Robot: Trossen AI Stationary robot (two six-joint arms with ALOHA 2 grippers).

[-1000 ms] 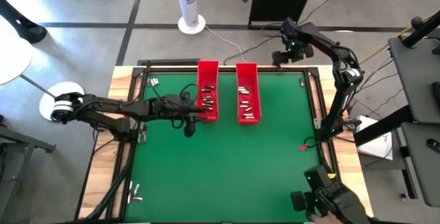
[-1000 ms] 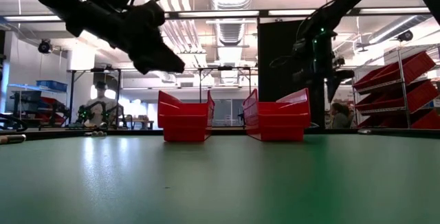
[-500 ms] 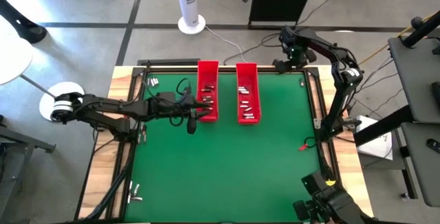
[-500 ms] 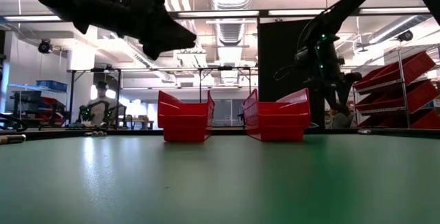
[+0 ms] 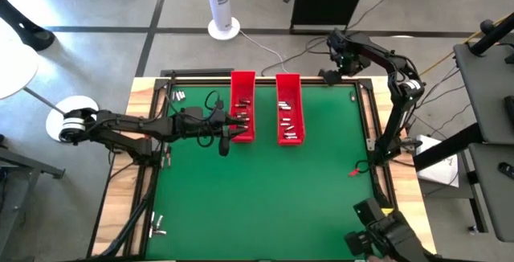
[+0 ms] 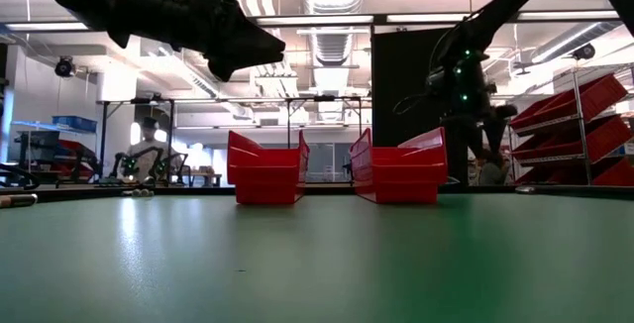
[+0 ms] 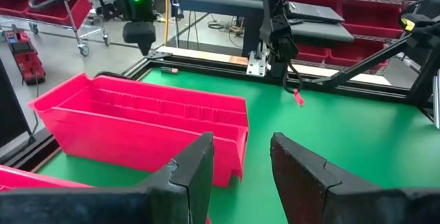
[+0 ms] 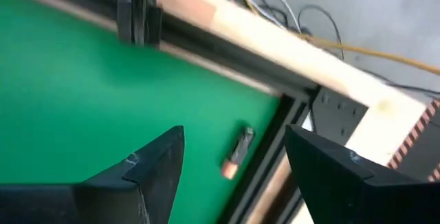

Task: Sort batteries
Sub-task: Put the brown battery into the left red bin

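Note:
Two long red trays stand side by side at the table's far middle, the left tray (image 5: 234,93) and the right tray (image 5: 299,93). Each holds several small batteries (image 5: 288,118). My left gripper (image 7: 240,176) hovers open over the left tray's near end (image 5: 243,120), almost level, with nothing between its fingers. At the far right corner my right gripper (image 8: 234,162) points down, open. A loose battery (image 8: 236,151) lies on the green mat below it, close to the black frame, and the fingers stand on either side above it.
More loose batteries lie at the far left corner (image 5: 178,95) and the near left edge (image 5: 157,229). A small red object (image 5: 353,171) lies by the right edge. A black frame rail (image 8: 141,11) and a wooden border (image 8: 227,25) bound the mat.
My left gripper has tipped up a little further, to nearly level, and has risen a little. My right gripper has sunk slightly over the far right corner and has rolled a little.

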